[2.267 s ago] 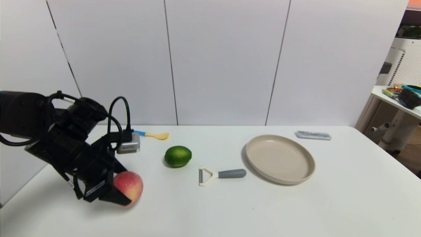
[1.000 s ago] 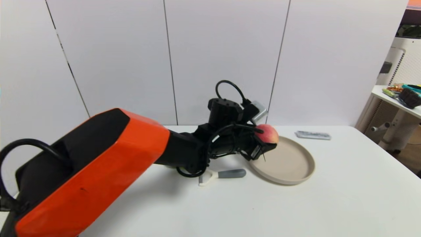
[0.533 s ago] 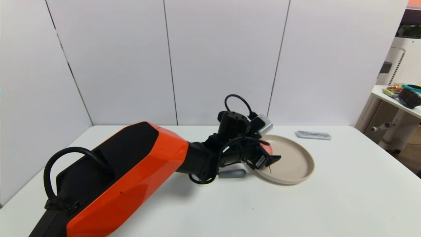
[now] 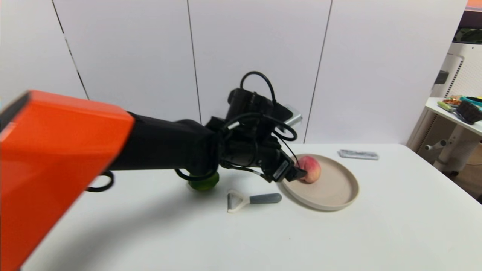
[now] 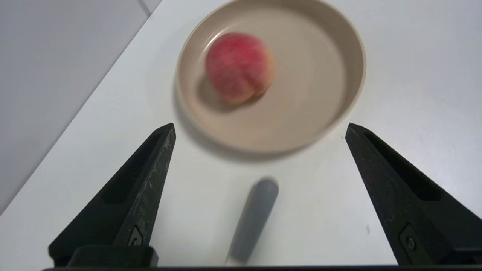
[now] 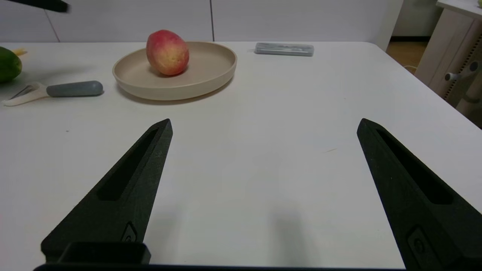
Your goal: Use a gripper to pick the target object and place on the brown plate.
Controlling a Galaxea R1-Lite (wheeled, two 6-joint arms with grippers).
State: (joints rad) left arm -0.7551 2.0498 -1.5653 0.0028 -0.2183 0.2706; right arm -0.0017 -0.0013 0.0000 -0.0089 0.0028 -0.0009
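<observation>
The pinkish-red peach lies free on the beige plate, towards its left side. It also shows in the left wrist view on the plate and in the right wrist view on the plate. My left gripper is open and empty, raised above the table just left of the plate, above the peeler's handle. My right gripper is open and empty, raised over bare table near the front; it does not show in the head view.
A peeler with a grey handle lies left of the plate. A green lime sits partly hidden under my left arm. A grey flat case lies behind the plate. A side table with clutter stands at the right.
My left gripper carried the peach from the table's left side to the plate, opened and let it go, then drew back up and to the left. The peach now rests on the plate.
</observation>
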